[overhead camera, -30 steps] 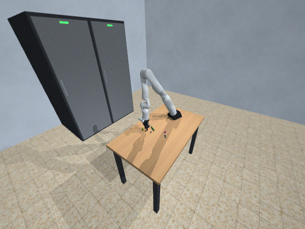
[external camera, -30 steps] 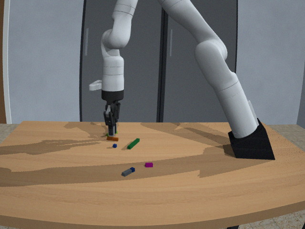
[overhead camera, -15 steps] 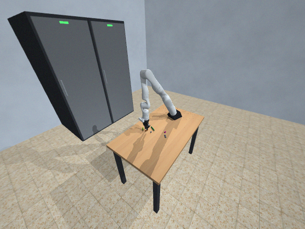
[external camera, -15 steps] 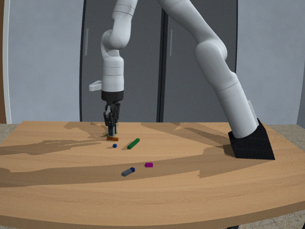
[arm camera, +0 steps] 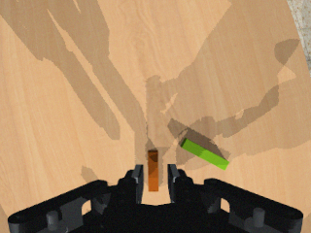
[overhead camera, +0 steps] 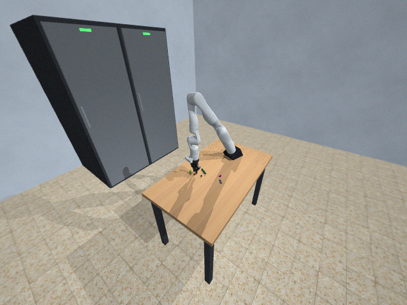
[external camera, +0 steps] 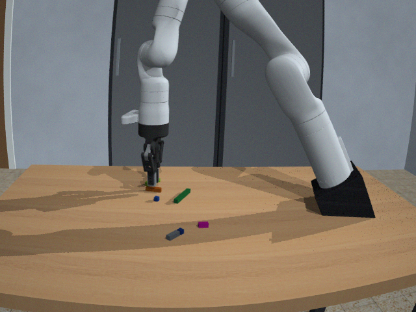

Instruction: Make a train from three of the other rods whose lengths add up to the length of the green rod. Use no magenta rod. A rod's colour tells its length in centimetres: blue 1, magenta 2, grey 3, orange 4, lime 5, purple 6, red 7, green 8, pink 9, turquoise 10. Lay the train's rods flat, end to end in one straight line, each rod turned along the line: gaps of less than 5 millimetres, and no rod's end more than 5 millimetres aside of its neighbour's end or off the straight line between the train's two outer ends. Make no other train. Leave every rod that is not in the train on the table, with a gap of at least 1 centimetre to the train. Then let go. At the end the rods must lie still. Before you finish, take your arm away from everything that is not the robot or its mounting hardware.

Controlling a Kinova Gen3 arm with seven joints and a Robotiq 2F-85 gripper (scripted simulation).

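Note:
My gripper [external camera: 152, 182] [overhead camera: 196, 170] [arm camera: 155, 174] is low over the table, its fingers a little apart on either side of the orange rod [external camera: 153, 189] [arm camera: 154, 170]. A gap shows on both sides of the rod, which lies flat on the table. The lime rod [arm camera: 205, 154] [overhead camera: 190, 171] lies just behind it, mostly hidden in the exterior view. The green rod [external camera: 182, 195] [overhead camera: 203, 171] lies to the right. A blue cube [external camera: 156, 198] sits in front of the orange rod. A grey rod [external camera: 172, 234] lies with a second blue cube [external camera: 181, 230] at its end, nearer the front.
A magenta rod [external camera: 203, 224] [overhead camera: 219, 176] lies right of the grey rod. The arm's black base [external camera: 342, 201] stands at the table's right back. A dark cabinet [overhead camera: 98, 98] stands behind the wooden table [external camera: 234, 268].

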